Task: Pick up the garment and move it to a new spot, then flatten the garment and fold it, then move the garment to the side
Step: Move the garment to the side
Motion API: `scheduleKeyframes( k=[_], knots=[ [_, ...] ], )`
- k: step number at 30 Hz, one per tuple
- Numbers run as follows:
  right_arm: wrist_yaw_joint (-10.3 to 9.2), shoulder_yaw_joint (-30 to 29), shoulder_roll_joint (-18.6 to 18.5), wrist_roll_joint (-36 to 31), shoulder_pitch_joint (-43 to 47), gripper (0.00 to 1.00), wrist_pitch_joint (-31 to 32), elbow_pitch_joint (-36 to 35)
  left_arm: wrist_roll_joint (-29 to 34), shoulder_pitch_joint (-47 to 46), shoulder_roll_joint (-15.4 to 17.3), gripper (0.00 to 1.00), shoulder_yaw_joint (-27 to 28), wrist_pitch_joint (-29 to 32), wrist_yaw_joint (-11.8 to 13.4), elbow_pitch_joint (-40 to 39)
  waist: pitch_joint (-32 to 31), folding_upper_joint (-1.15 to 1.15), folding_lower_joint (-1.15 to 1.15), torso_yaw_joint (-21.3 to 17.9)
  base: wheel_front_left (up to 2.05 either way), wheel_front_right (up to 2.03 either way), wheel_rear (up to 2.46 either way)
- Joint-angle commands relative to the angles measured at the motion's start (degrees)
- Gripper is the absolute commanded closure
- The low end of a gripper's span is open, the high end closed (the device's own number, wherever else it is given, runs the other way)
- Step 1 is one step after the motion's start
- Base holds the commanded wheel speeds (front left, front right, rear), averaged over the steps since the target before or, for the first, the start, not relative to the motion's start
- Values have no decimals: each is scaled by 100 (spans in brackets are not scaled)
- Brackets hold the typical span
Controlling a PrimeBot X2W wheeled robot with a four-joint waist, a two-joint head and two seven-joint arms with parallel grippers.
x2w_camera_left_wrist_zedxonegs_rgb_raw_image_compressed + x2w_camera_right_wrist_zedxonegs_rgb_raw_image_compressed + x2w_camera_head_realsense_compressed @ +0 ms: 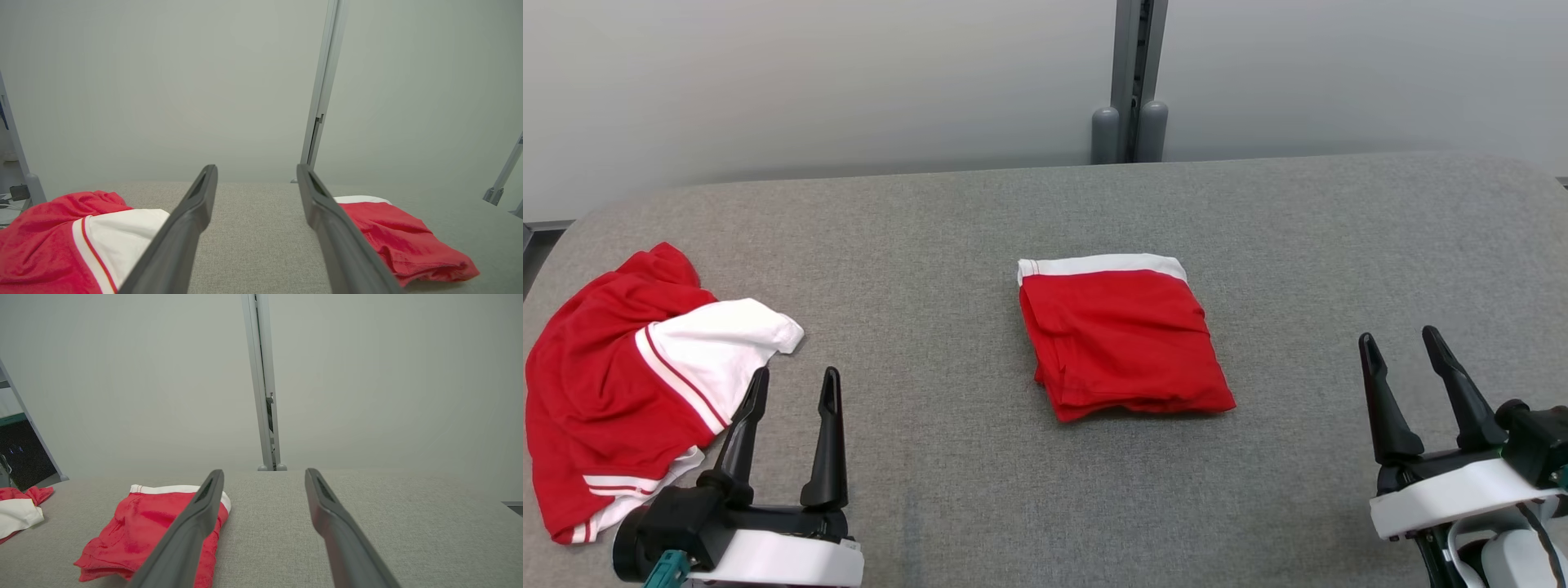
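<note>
There are two pieces of clothing on the grey table (980, 490), and both are red and white. The folded garment (1121, 335) lies flat in the middle of the table. It is a neat red square with one white band along its far edge. It lies by itself, and nothing touches it.

The crumpled garment (621, 376) is a messy heap far off to the left of the folded garment, near the table's left edge. It has a white part with thin red stripes.

There are two claws, and each has two long dark fingers. The left gripper (794, 377) is to the left of the folded garment and nearer to the robot. Its fingers are wide apart and hold nothing. One finger tip is right beside the white part of the crumpled garment, but I cannot tell if they touch.

The right gripper (1398, 336) is to the right of the folded garment, well apart from it. Its fingers are wide apart too and hold nothing.

Behind the folded garment, past the far edge of the table, one grey post (1131, 82) stands against the pale wall (768, 82). The post has two round feet at its bottom.
</note>
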Motion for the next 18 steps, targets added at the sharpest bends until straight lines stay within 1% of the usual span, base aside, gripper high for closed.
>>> scheduleKeyframes(
  k=[1,18],
  knots=[
    [1,-19,-23,-21,-29,0,-26,42,45,-11,12,0,0,0,-29,-25,-5,0,0,17,0,0,0],
    [1,58,-26,35,-47,0,-26,298,-12,42,9,0,-198,-1,40,-9,-58,0,0,97,0,0,0]
  ],
)
